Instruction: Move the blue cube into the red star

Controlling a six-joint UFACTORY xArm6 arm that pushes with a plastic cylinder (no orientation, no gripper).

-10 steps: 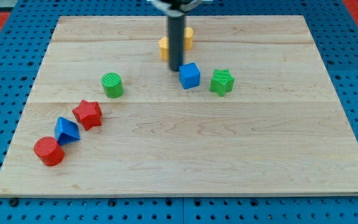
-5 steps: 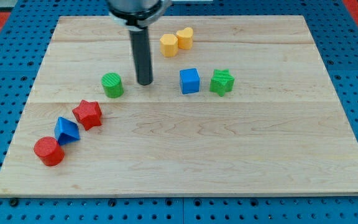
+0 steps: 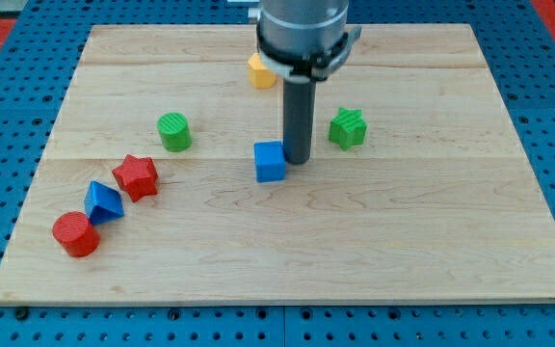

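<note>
my tip (image 3: 297, 159) bare, against blue cube's (image 3: 270, 162) right edge; red star (image 3: 136, 177) far left

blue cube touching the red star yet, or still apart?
Apart. The blue cube sits mid-board with bare wood between it and the red star toward the view's left. My tip is against the cube's right side.

Arm housing (image 3: 303, 34) covers upper right of yellow block (image 3: 259, 72); most of it shows, shape unclear. Housing cut off by view's top edge. My tip (image 3: 297, 160) touching or just beside blue cube (image 3: 270, 161), cannot tell which. Board's (image 3: 374, 241) top edge partly hidden behind housing.
</note>
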